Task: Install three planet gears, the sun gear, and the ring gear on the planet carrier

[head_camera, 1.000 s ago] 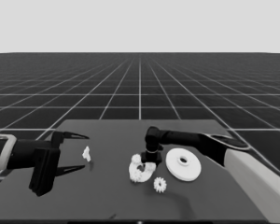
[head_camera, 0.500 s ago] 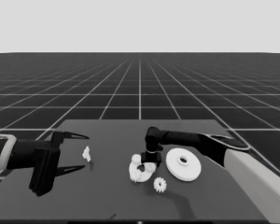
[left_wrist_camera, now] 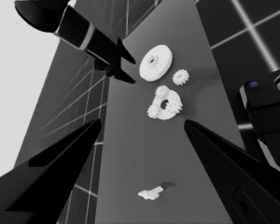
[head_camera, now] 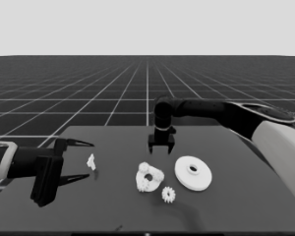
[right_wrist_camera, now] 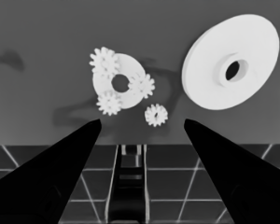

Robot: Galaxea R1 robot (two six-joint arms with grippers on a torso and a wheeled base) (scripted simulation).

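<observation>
The planet carrier, the smaller round part point(head_camera: 155, 178) point(right_wrist_camera: 126, 65) point(left_wrist_camera: 168, 115), lies mid-table with three planet gears point(right_wrist_camera: 141, 85) on its face. A fourth small gear point(head_camera: 168, 194) point(right_wrist_camera: 156, 115) point(left_wrist_camera: 180, 77) lies loose just in front of it. To its right lies the ring gear, the larger round part point(head_camera: 193, 172) point(right_wrist_camera: 210, 74) point(left_wrist_camera: 156, 61). My right gripper point(head_camera: 161, 146) point(right_wrist_camera: 142, 123) hangs open and empty above the table, behind the smaller round part. My left gripper point(head_camera: 79, 161) point(left_wrist_camera: 142, 123) waits open over the table's left end.
A thin white piece point(head_camera: 91, 162) point(left_wrist_camera: 149, 192) lies between the left gripper's fingers on the table point(head_camera: 236, 206), not held. Dark machinery with blue lights point(left_wrist_camera: 266, 107) shows at the edge of the left wrist view.
My right gripper has lifted up and back from the smaller round part, where it stood low a second ago. The left arm has not moved.
</observation>
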